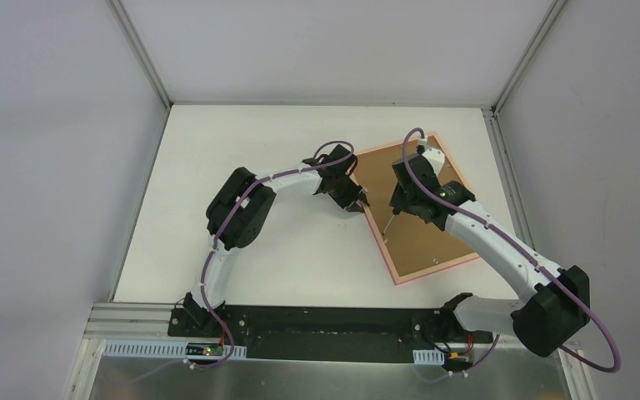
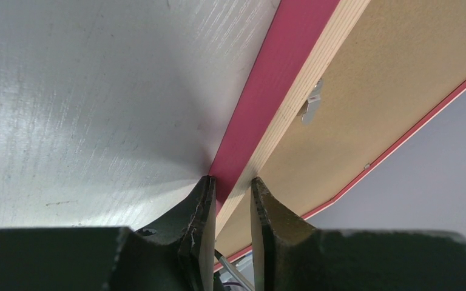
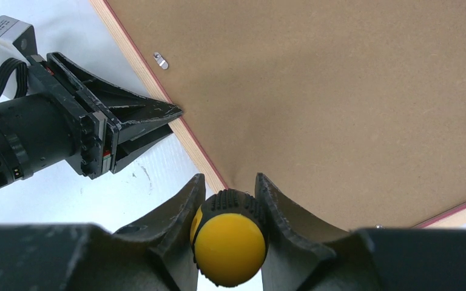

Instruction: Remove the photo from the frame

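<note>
Now photo [image 1: 421, 237] lies brown back up inside pink frame [image 1: 387, 254], right half of bench [image 1: 258, 142], long axis diagonal. Left fingers [image 2: 201, 206], nearly closed, pinch frame's left rail. Right fingers [image 3: 179, 209] clamp yellow-handled screwdriver [image 3: 229, 242], tip down just inside that rail.

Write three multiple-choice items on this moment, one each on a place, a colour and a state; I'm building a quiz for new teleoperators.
1. Where is the left gripper?
A) at the frame's edge
B) raised high in the air
C) folded back by its own base

2. What colour is the frame's border?
A) green
B) pink
C) black

3. The right gripper is:
A) open and empty
B) shut on the frame
C) shut on the screwdriver

Answers:
1 A, it straddles the edge in the left wrist view.
2 B, a pink strip runs along the rim.
3 C, the yellow handle is clamped in it.
</note>
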Robot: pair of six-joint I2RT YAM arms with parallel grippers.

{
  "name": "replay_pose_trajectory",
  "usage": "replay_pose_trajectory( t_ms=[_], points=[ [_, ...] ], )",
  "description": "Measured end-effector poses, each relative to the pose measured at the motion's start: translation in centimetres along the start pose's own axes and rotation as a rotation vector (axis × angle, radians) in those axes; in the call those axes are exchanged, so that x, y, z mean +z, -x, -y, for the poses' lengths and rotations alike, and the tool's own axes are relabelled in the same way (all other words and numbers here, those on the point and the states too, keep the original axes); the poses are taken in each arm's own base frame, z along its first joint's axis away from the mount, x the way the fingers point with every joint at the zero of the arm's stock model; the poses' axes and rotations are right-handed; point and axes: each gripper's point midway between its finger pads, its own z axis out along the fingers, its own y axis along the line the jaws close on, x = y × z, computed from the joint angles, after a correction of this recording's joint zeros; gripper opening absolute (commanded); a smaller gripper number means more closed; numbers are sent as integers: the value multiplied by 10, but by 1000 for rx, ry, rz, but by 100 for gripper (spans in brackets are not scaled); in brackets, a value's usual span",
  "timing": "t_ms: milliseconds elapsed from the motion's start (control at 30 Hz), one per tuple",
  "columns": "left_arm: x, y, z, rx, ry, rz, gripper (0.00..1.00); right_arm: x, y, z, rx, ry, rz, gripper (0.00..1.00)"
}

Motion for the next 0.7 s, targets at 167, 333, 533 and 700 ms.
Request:
replay_pose_trajectory(
  t_ms=[167, 333, 533, 700],
  points=[
    [0, 0, 0, -9, 0, 0, 0, 3, -7, -2, -13, 5, -7, 0],
    [0, 0, -1, -14, -2, -1, 0, 4, -11, -3, -27, 7, -7, 0],
    [0, 1, -2, -23, -4, -7, 0, 1, -13, -6, -66, 9, 6, 0],
    [0, 1, -3, -28, -3, -11, 0, -5, -19, -5, -107, 6, 2, 0]
  ],
)
